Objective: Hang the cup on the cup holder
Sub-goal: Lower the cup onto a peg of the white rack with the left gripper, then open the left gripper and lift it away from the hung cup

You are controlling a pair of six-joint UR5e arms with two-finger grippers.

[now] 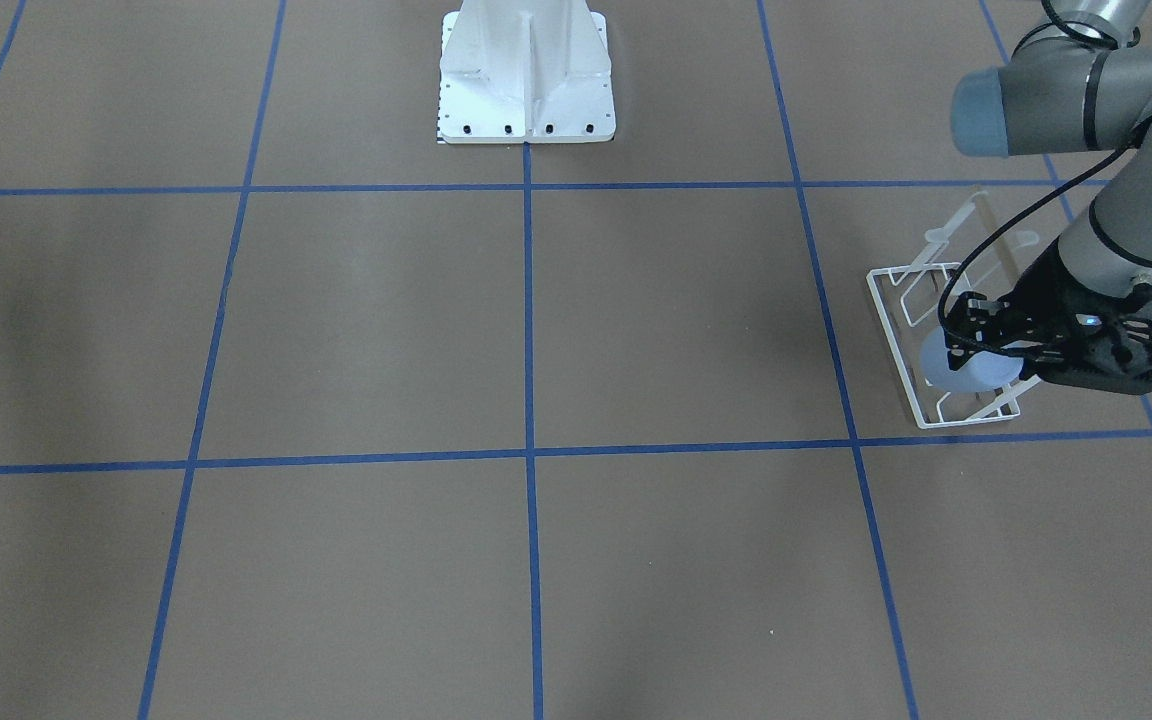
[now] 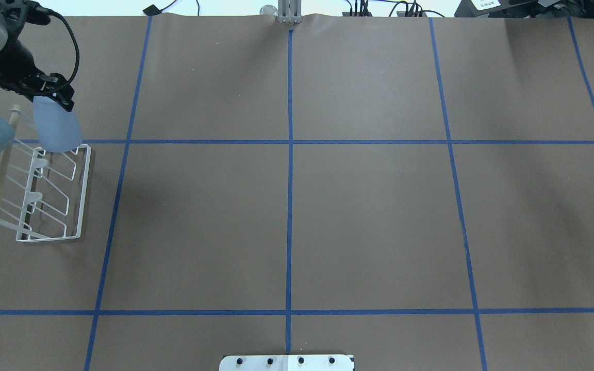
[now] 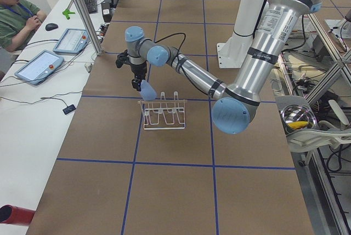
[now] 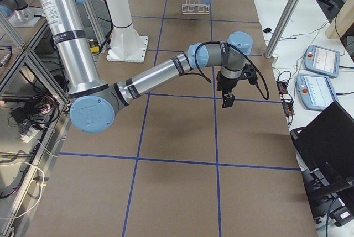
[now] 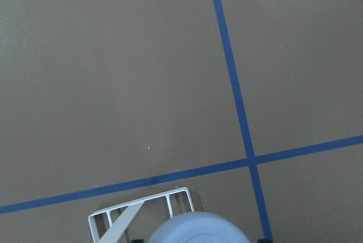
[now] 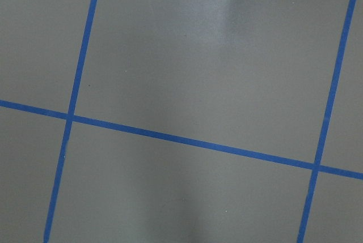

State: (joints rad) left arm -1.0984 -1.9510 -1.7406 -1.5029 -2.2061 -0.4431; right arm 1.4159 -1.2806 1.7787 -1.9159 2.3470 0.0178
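Observation:
The pale blue cup [image 2: 57, 126] is held tilted in my left gripper [image 2: 52, 99], which is shut on its upper part. The cup hangs just over the far end of the white wire cup holder [image 2: 84, 190], whether touching a prong I cannot tell. The front-facing view shows the cup [image 1: 966, 368] under the gripper [image 1: 976, 340], over the rack's frame [image 1: 894, 335]. In the left wrist view the cup's bottom [image 5: 198, 230] fills the lower edge above the rack's corner [image 5: 105, 217]. My right gripper [image 4: 228, 100] hovers empty over bare table far from the rack; its jaws are open.
The white robot base plate [image 1: 526, 100] stands at mid table on the robot's side. Blue tape lines [image 2: 289, 141] cross the brown table. An operator [image 3: 16, 10] sits beside tablets [image 3: 38, 66] off the table's far side.

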